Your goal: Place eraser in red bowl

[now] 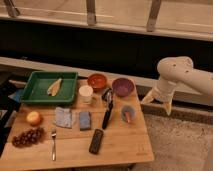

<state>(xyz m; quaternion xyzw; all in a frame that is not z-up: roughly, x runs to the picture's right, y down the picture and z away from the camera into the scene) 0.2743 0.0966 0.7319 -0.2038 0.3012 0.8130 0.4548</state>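
The eraser (96,141), a flat dark rectangular block, lies on the wooden table (120,150) near its front edge, right of the fork (53,143). The red bowl (97,81) stands at the back of the table, between the green tray (30,92) and the purple bowl (122,86). My gripper (157,102) hangs off the table's right side, beyond the purple bowl and far from the eraser, with nothing in it that I can see.
A white cup (86,93) stands in front of the red bowl. A long black-handled tool (107,111), a blue-grey pad (85,120), a cloth (64,117), a small grey bowl (128,114), an orange fruit (33,118) and grapes (27,137) lie around.
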